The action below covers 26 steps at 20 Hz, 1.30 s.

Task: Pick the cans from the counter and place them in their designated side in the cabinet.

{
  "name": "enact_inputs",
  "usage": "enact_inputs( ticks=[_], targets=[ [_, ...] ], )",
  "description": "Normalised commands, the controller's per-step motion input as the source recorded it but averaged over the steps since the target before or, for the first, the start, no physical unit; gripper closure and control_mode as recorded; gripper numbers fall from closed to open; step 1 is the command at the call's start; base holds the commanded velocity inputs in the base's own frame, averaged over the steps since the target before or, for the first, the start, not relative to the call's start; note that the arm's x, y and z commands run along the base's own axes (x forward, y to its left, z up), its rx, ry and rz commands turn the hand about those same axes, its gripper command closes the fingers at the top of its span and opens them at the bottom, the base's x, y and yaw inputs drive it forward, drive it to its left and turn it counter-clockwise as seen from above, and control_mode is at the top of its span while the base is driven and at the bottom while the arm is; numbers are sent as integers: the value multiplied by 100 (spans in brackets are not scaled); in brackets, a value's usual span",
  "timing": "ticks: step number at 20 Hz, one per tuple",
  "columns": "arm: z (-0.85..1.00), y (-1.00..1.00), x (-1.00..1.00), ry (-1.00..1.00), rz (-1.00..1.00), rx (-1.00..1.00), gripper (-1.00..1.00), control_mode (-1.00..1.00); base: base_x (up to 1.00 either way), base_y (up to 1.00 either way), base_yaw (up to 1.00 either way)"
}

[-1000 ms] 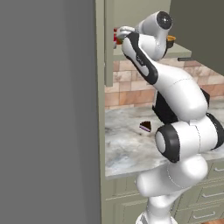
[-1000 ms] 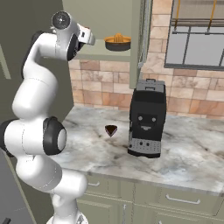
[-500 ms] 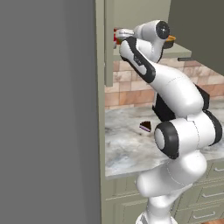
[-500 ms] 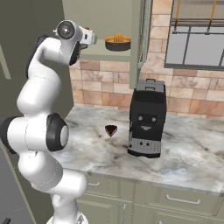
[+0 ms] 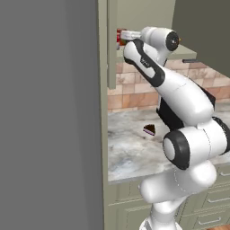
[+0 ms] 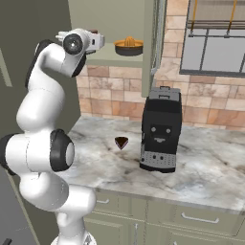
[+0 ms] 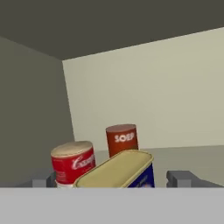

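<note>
Blue can (image 7: 124, 171) with the yellow top sits on the cabinet shelf (image 7: 192, 155), directly between the pincer (image 7: 114, 179) tips. Red can (image 7: 73, 164) just beside it, on the side wall's side. A third, darker red can (image 7: 122, 139) marked SOEP stands behind, nearer the back wall. All three look upright as far as I can tell.

Risks from here, my read:
- Blue can is close between the fingers (image 7: 181, 178). A crooked pull-back could have a tip catch it and drag or tip it toward the shelf edge.
- Red can is near enough that any sideways swing would likely clip it, and it could knock into the blue one.
- Arm is reaching in past the cabinet door (image 5: 112, 40); a wide retreat could graze the door edge.

Pincer: spread wide, fingers either side of the blue can. Nothing pinched. I can't tell for sure that both tips are off it, but it looks let go.

Surface (image 6: 201, 177) below carries the cake slice (image 6: 121, 142) and a coffee machine (image 6: 159, 129); no cans on it from what I see.
</note>
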Motion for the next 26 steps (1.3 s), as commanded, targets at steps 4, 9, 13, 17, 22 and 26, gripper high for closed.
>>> enact_inputs(
  ticks=[4,9,13,17,22,26],
  targets=[
    [12,0,-85,-14,4,-2,-100,-100,0,0,0],
    [1,4,-90,-10,4,-4,-100,-100,0,0,0],
    [0,2,-97,-7,4,-5,-100,-100,0,0,0],
    [0,0,-100,-5,4,-7,-100,-100,0,0,0],
    [0,0,-100,-2,3,-8,-100,-100,0,0,0],
    [-5,0,-97,2,4,-15,-100,-100,0,0,0]
  ],
)
